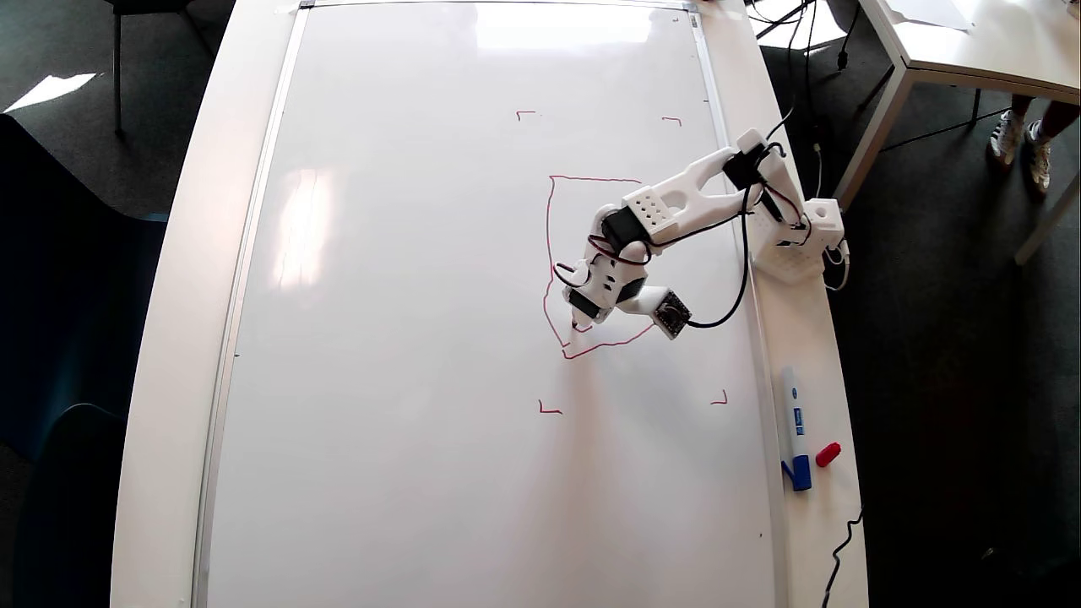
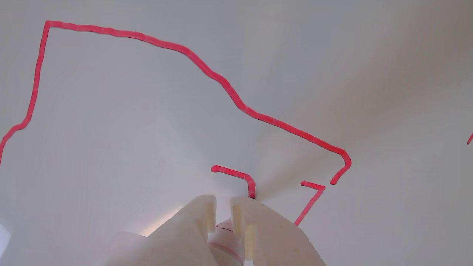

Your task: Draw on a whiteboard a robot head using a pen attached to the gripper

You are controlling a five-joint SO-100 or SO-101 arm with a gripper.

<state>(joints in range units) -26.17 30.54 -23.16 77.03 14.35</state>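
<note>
Wrist view: the gripper pinches the pen between its fingers, the pen's long axis pointing down at the whiteboard. Overhead view: its tip is just inside the robot head outline's lower left. No readable writing anywhere.
</note>
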